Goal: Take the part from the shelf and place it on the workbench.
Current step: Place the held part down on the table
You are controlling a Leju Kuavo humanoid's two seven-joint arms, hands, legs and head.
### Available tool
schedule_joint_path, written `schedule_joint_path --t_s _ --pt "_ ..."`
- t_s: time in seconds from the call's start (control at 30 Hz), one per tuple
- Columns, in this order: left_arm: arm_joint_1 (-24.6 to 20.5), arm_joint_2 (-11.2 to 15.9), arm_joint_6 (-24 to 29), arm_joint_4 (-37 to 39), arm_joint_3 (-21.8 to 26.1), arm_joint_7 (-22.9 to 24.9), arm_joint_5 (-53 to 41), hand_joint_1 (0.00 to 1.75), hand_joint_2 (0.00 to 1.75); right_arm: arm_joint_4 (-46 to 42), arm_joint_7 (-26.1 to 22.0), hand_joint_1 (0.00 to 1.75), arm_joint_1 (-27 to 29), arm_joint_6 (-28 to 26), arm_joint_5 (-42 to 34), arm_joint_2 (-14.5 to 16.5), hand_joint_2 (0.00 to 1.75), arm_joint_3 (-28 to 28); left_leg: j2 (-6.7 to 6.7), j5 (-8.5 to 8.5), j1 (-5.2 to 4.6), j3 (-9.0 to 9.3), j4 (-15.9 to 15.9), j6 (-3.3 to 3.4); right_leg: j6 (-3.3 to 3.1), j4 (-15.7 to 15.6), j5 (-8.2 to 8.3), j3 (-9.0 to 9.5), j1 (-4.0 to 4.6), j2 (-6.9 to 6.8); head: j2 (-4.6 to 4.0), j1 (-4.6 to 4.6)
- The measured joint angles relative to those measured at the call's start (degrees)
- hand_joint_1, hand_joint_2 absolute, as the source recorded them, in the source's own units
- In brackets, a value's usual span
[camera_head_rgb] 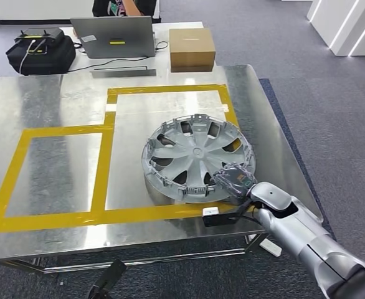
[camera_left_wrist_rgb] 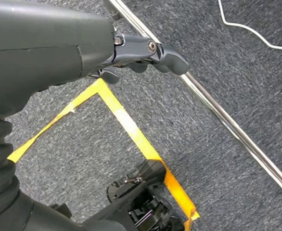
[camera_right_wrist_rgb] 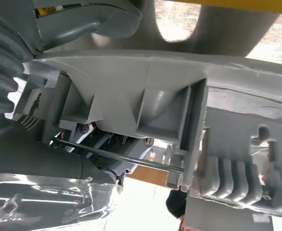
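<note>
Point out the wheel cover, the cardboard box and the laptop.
wheel cover (camera_head_rgb: 195,154): head view, on the centre hub.
cardboard box (camera_head_rgb: 191,42): head view, on its top face.
laptop (camera_head_rgb: 113,36): head view, on the back of its lid.

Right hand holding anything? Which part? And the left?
The right hand grips the grey hubcap at its near rim, with the hubcap held just above the metal workbench. The left hand hangs over carpet, holding nothing.

Beyond my bench: open grey laptop (camera_head_rgb: 113,36), brown cardboard box (camera_head_rgb: 192,48) beside it, black fabric bag (camera_head_rgb: 40,53) at far left, person (camera_head_rgb: 124,7) seated behind.
</note>
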Motion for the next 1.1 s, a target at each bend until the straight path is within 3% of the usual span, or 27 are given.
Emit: schedule_joint_path --t_s 0.5,1.1 --pt "0.0 0.0 0.6 0.0 -0.8 -1.0 0.9 0.0 1.75 0.1 0.4 1.75 -2.1 1.0 -1.0 -1.1 1.75 3.6 0.0 0.01 0.0 0.03 0.0 -0.01 0.0 0.0 0.0 0.03 0.0 0.01 0.0 0.0" --pt "0.0 0.1 0.4 0.0 -2.6 -1.0 1.6 0.0 1.75 -3.3 -1.2 1.75 -0.9 -5.1 1.2 -1.3 1.75 7.0 0.0 0.01 0.0 -0.11 0.0 0.0 0.0 0.0 0.0 0.45 -0.01 -0.01 0.0 -0.01"
